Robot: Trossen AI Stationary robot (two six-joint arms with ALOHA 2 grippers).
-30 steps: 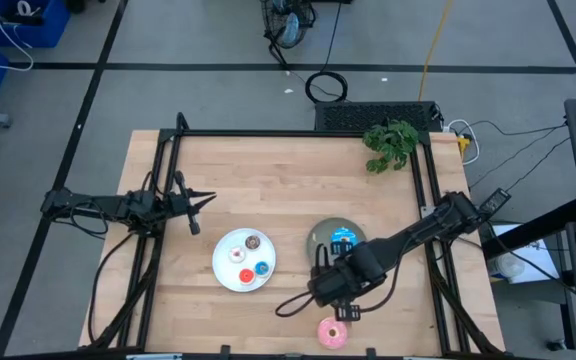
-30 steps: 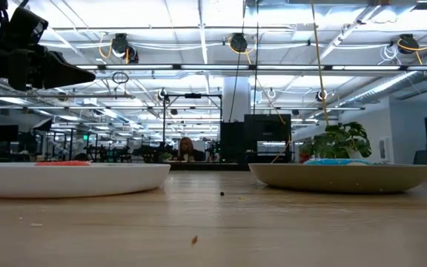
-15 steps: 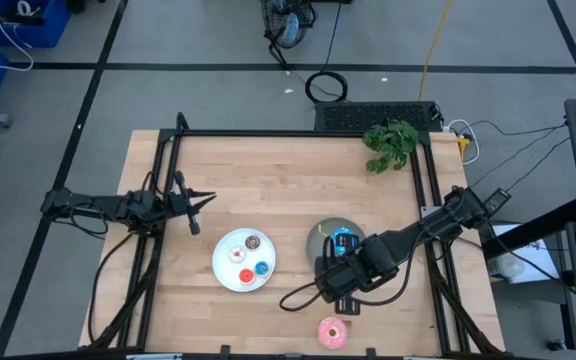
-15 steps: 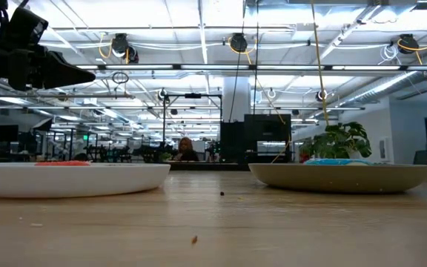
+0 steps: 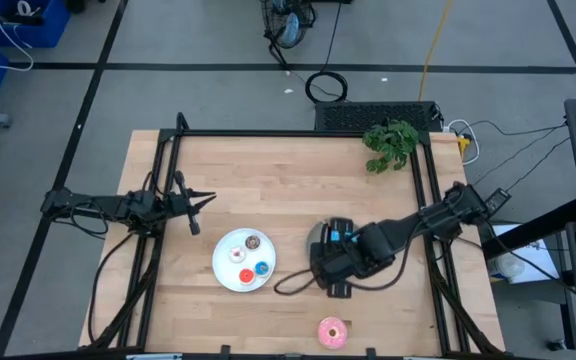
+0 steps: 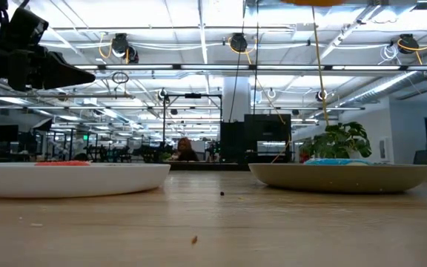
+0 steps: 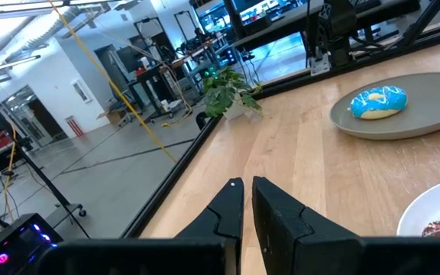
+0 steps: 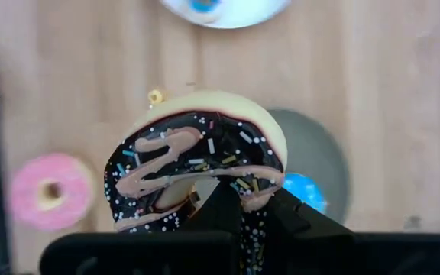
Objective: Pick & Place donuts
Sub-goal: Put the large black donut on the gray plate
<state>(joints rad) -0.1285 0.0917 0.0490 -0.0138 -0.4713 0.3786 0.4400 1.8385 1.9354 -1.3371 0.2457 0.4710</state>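
Observation:
My right gripper [image 5: 332, 272] hangs over the near rim of the grey plate [image 5: 320, 235], shut on the dark sprinkled chocolate donut [image 8: 197, 156]; in the high view the arm hides that donut. The blue sprinkled donut [image 5: 343, 238] lies flat on the grey plate. The pink donut [image 5: 332, 331] lies flat on the table near the near edge. Small brown [image 5: 254, 241], white [image 5: 236, 254], red [image 5: 246, 276] and blue [image 5: 262, 268] donuts lie on the white plate [image 5: 224, 275]. My left gripper [image 5: 204, 200] waits shut above the table's left side. My right gripper pinches the chocolate donut's ring on the side nearest the wrist [image 8: 252, 195]. One finger [image 8: 224, 206] seems to reach into the hole, the other [image 8: 285, 214] stands outside. The fingers come from above, pointing down. The donut is lifted clear and tilted, icing toward the camera.
A potted green plant [image 5: 390, 143] stands at the far right corner. Black frame rails run along the table's left [image 5: 160, 190] and right [image 5: 430, 190] sides. Bare wood lies between the two plates and the far edge. A person shows far off in the room [image 6: 185, 148].
My right gripper has moved from beside the pink donut toward the table's far edge, and now stands over the grey plate's near rim. The pink donut has stayed where it was.

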